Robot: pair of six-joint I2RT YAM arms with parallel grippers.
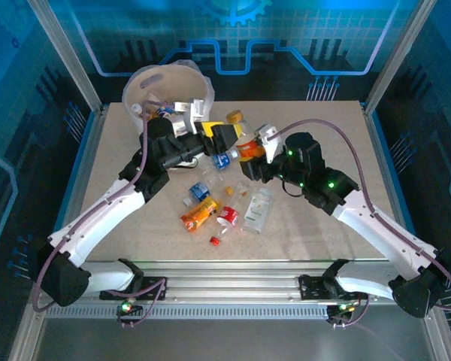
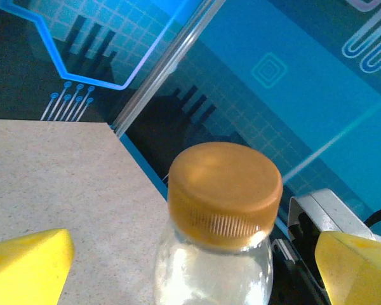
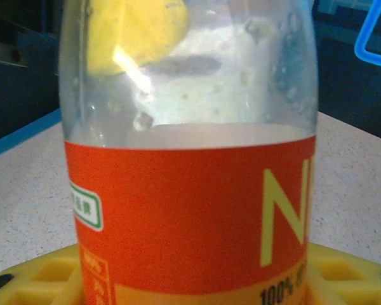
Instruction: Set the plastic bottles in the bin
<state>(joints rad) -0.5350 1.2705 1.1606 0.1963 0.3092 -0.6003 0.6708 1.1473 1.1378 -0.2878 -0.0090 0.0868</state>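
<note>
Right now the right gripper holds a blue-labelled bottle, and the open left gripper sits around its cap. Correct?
No: the right wrist view shows an orange label, not blue. The rest stands: right gripper holding the bottle, open left gripper around its cap.

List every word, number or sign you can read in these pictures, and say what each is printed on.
"N": large pale letter on the orange-label bottle; the rest curves out of sight.
"100%": dark print low on that label.
green box on the label: characters too small to read.
loose bottles, top view: labels too small to read.
</note>
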